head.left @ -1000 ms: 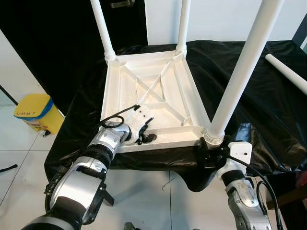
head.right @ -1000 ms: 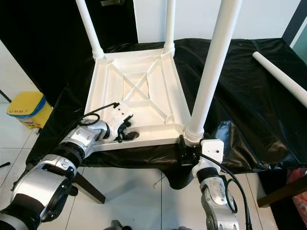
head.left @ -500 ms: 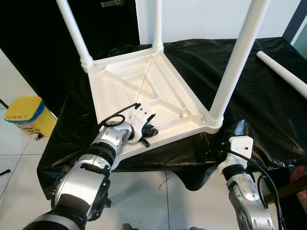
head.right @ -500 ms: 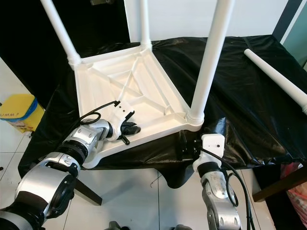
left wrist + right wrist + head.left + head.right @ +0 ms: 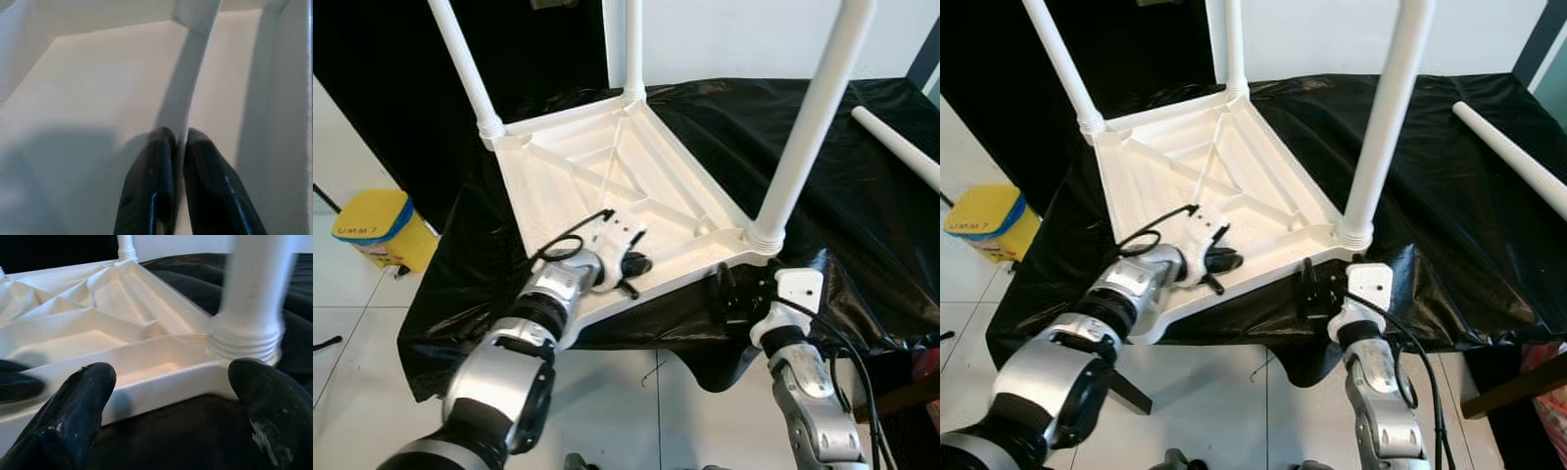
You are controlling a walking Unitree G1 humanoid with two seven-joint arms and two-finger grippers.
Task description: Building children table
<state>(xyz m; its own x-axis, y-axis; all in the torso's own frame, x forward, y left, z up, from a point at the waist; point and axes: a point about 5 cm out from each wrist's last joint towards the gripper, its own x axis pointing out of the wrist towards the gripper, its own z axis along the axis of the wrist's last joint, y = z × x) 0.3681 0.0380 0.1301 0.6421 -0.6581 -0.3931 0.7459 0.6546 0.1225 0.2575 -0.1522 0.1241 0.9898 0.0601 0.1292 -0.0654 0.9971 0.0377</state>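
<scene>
- Glossy, crinkled black sheeting (image 5: pixel 862 206) covered the tabletop, with pale floor tiles (image 5: pixel 352 343) below.
- An upturned white plastic children's table (image 5: pixel 607 186), ribbed underneath, lay at the tabletop's near edge, with three smooth round legs (image 5: pixel 808 127) upright.
- One loose white leg (image 5: pixel 896 147) lay near the right edge.
- Left gripper (image 5: pixel 178 142) pinched a thin rib inside the frame.
- Right gripper (image 5: pixel 171 396) was spread open just before the near threaded corner.
- Yellow bin (image 5: pixel 377 230) read "UMM".
</scene>
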